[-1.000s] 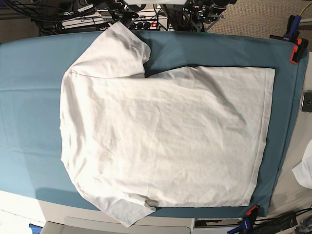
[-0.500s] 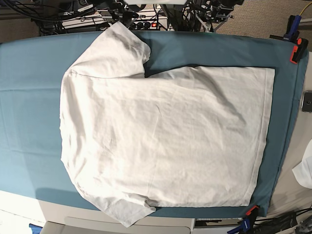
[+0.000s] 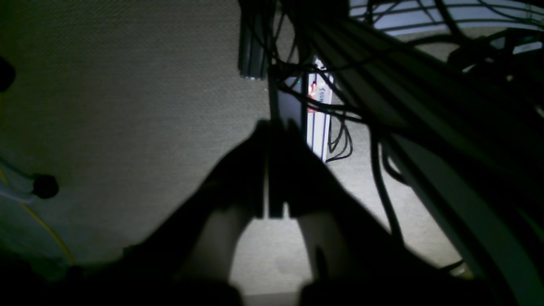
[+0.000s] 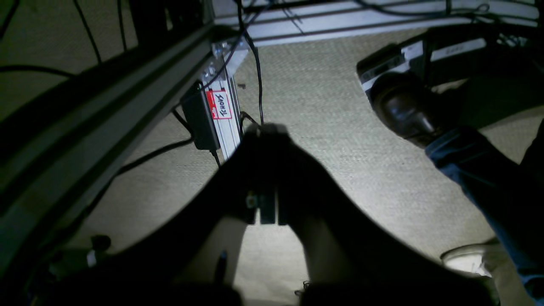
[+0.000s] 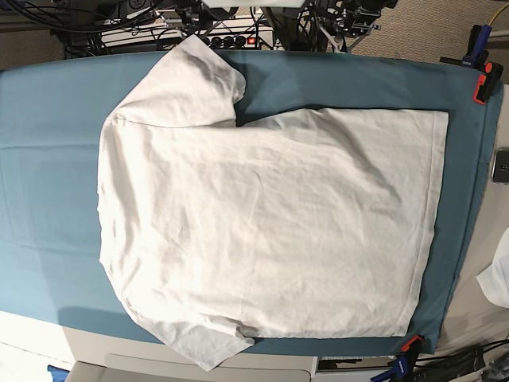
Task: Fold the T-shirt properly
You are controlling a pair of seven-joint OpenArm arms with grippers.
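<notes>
**White T-shirt flat on the teal tabletop, both arms away from it**

On the teal cloth-covered tabletop [image 5: 48,159] lies the large plain white wrinkled cotton T-shirt [image 5: 270,231], spread flat and not yet folded. Its body fills the middle of the cover. The straight hem is at the right side, close to the right edge of the cover, and the shoulder side is at the left. One short sleeve [image 5: 191,83] points to the far edge of the tabletop, and the other short sleeve [image 5: 203,342] reaches over the near edge. Orange clamps [image 5: 483,83] hold the cover at the far right corner and at the near right corner. A small white cloth piece [image 5: 499,278] shows at the right border, apart from the T-shirt.

No arm is over the T-shirt in the base view. In the left wrist view, the dark left gripper [image 3: 274,127] points down at the beige carpet floor [image 3: 127,106], and its jaws are pressed together with nothing between them. Black cables [image 3: 382,170] hang on its right. In the right wrist view, the dark right gripper [image 4: 267,129] also hangs over the carpet, jaws closed and empty. Just to its left is a silver metal frame post with a red-bordered label [image 4: 221,106]. At the right of this view stands a person's dark brown shoe [image 4: 401,110] with a blue jeans leg [image 4: 480,178].
</notes>
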